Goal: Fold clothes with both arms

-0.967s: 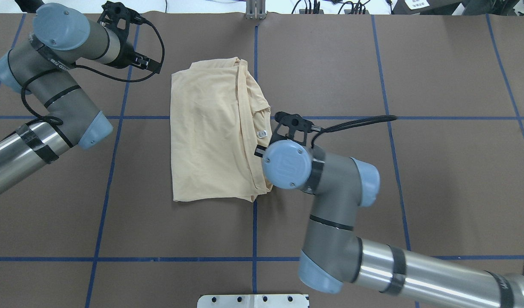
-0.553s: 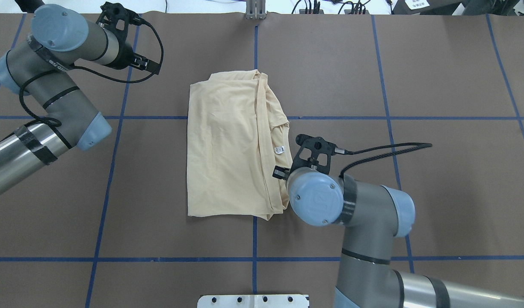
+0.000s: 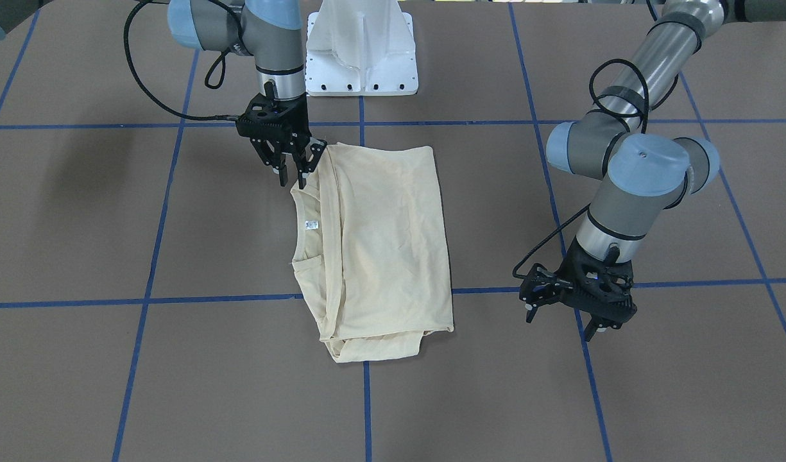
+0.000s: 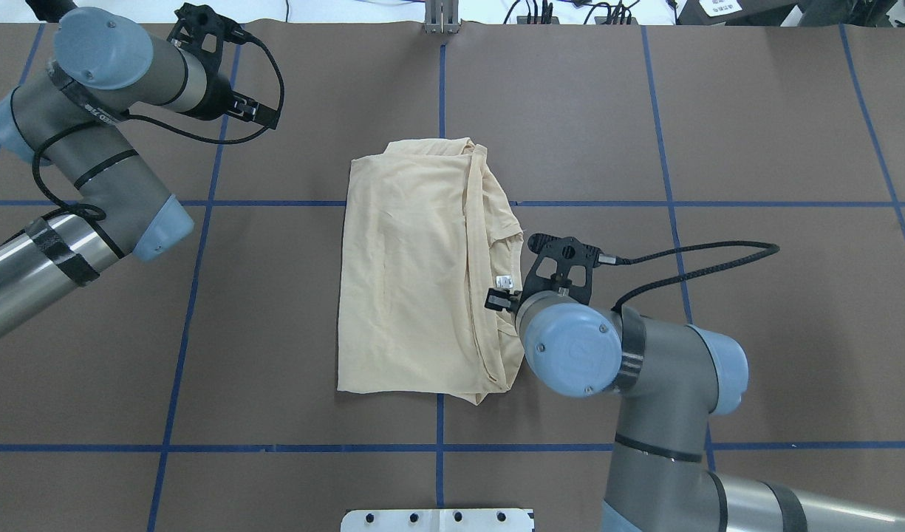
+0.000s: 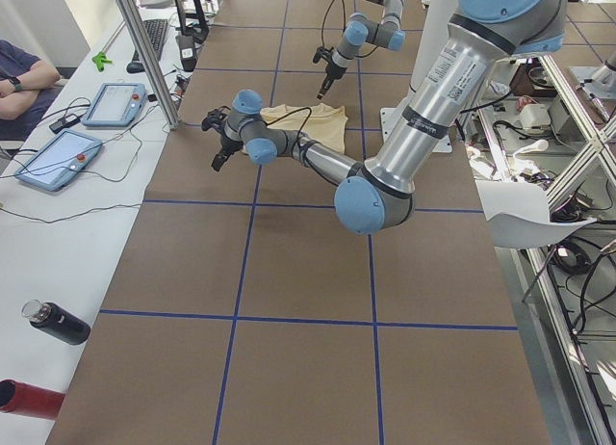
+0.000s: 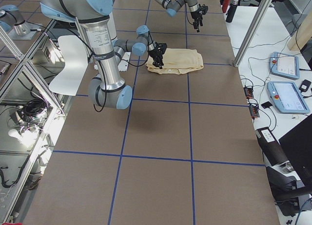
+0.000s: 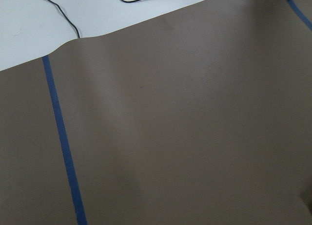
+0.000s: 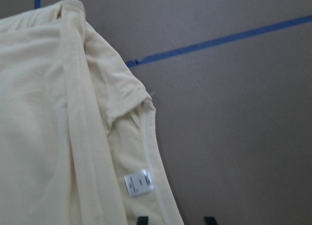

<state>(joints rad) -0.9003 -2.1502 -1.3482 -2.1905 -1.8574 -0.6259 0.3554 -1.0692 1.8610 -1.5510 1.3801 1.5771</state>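
The cream-yellow T-shirt point(image 4: 415, 273) lies folded into a tall rectangle at the table's middle, print hidden, collar and white neck label point(image 4: 504, 281) on its right edge. In the front view my right gripper point(image 3: 291, 181) points down at the shirt's point(image 3: 386, 237) near collar corner. The right wrist view shows the shirt point(image 8: 48, 137), its label point(image 8: 139, 182) and two fingertips point(image 8: 141, 219) apart, the collar edge between them, so it is open. My left gripper point(image 3: 559, 321) hangs open and empty, low over bare table, well clear of the shirt; it also shows in the overhead view point(image 4: 264, 114).
The white pedestal base point(image 3: 360, 58) stands at the robot's side of the table. Blue tape lines point(image 4: 441, 74) grid the brown mat. Metal posts point(image 5: 144, 50) and a side table with tablets point(image 5: 58, 161) and bottles point(image 5: 58, 322) lie past the far edge.
My right arm moved toward the robot's right and nearer its base, and the folded shirt slid along with it. The left arm barely moved.
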